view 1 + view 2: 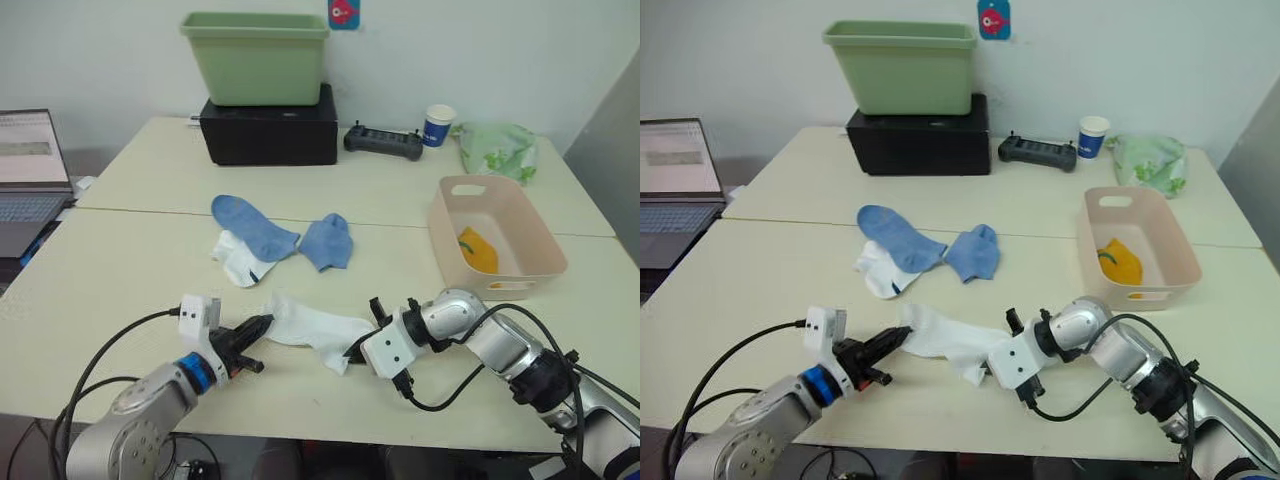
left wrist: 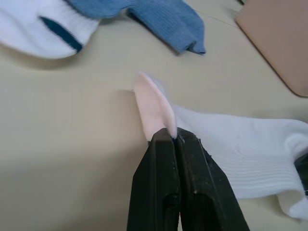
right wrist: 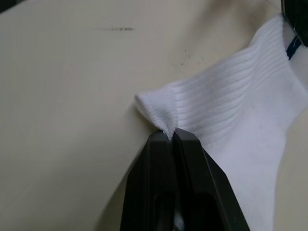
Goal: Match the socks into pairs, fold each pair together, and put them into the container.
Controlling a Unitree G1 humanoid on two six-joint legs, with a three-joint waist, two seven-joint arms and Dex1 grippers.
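At far left I see a laptop [image 1: 28, 180]; a green tub [image 1: 256, 57] sits top centre. My left gripper [image 1: 262, 324] is pinched tight on a white sock [image 1: 312, 328] at lower centre, and my right gripper [image 1: 352, 352] is clamped on its other end. At right, the pink container [image 1: 540, 236] holds a yellow sock [image 1: 479, 251].

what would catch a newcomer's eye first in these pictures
Near the table's front edge, a white sock is stretched between the left gripper and the right gripper, each with its jaws pinched shut on one end. Behind it lie two blue socks and another white sock in a loose pile. To the right, the pink tub already holds something yellow.
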